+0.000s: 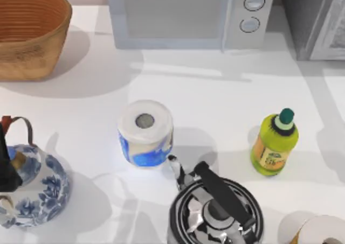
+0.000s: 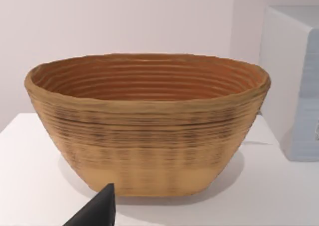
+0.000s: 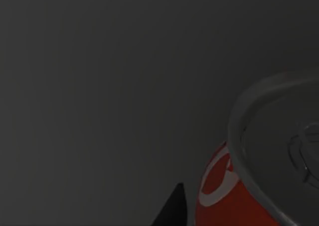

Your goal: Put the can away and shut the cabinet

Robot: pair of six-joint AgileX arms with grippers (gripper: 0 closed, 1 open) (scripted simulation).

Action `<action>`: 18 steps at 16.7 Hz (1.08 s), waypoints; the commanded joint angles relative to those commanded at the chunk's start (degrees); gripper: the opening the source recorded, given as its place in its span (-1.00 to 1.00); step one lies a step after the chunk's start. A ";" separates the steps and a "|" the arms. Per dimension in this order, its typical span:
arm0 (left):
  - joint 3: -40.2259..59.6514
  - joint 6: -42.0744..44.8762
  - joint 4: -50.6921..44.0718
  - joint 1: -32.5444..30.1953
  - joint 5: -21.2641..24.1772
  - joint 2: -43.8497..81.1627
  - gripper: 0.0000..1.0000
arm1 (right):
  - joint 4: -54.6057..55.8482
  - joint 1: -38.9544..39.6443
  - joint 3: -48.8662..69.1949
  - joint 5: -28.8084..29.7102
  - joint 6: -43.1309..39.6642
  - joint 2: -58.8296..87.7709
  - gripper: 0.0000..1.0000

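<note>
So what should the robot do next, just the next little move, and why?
Probably set the can down and let go. In the right wrist view the red can sits beside the right gripper against a dark grey surround, suggesting it is inside the cabinet; whether it is gripped I cannot tell. The left gripper is parked facing the basket.
</note>
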 joint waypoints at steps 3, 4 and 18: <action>0.00 0.00 0.00 0.00 0.00 0.00 1.00 | 0.00 0.00 0.00 0.00 0.00 0.00 -0.85; 0.00 0.00 0.00 0.00 0.00 0.00 1.00 | 0.00 0.00 0.00 0.00 0.00 0.00 -0.70; 0.00 0.00 0.00 0.00 0.00 0.00 1.00 | 0.00 0.00 0.00 0.00 0.00 0.00 1.00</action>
